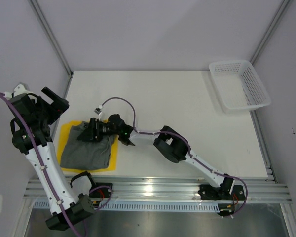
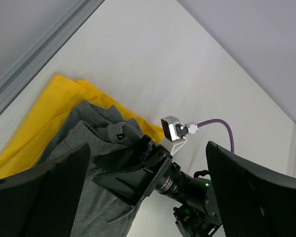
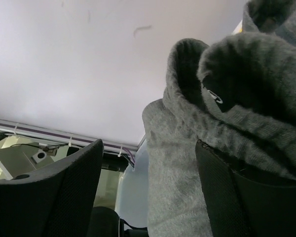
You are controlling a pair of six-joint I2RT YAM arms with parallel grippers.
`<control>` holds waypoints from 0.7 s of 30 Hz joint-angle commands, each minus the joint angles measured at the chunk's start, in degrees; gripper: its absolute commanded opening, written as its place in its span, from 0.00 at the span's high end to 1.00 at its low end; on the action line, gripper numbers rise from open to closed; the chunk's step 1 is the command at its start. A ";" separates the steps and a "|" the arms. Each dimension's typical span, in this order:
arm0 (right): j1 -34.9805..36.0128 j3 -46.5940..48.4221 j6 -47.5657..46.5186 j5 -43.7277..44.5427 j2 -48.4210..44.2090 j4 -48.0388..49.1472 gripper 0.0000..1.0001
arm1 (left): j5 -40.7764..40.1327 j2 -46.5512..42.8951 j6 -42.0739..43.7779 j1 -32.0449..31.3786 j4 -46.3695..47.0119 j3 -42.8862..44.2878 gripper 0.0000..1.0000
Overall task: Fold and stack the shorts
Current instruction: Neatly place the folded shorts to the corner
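The grey shorts (image 1: pixel 86 153) lie on top of the yellow shorts (image 2: pixel 39 113) at the near left of the tabletop (image 1: pixel 187 98), with yellow showing around their edges. The right fingers (image 3: pixel 246 197) are spread apart at the grey pair's far edge, with bunched cloth against one of them. The left fingers (image 2: pixel 44 192) hover apart above the pile's left side. A white basket (image 1: pixel 237 86) sits at the far right.

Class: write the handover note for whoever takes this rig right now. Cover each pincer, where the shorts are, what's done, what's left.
Left pincer: open, empty, raised beside the stack.
Right pincer: open, at the bunched far edge of the grey shorts.
Those lie on the yellow shorts, near-left on the table.
Done: stacked. Left: probably smooth that bunched edge, then withdraw.
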 commanded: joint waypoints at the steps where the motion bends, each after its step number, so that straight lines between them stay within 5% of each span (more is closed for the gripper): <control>1: -0.94 3.08 -2.59 1.36 -0.20 -2.43 0.22 | 0.98 -0.30 0.33 -0.21 1.50 -0.17 0.01; 8: -0.41 -2.87 -11.56 0.74 -13.73 -8.49 0.20 | 2.12 -1.44 0.59 -0.29 1.23 0.45 0.01; 17: -3.65 -32.04 -25.18 11.97 -40.53 -14.19 0.08 | 9.32 -4.26 0.42 -0.91 4.74 -4.20 0.01; 21: -7.69 -44.35 -29.66 16.46 -53.09 -17.72 0.01 | 6.53 -5.58 -1.95 -7.56 10.62 -9.83 0.01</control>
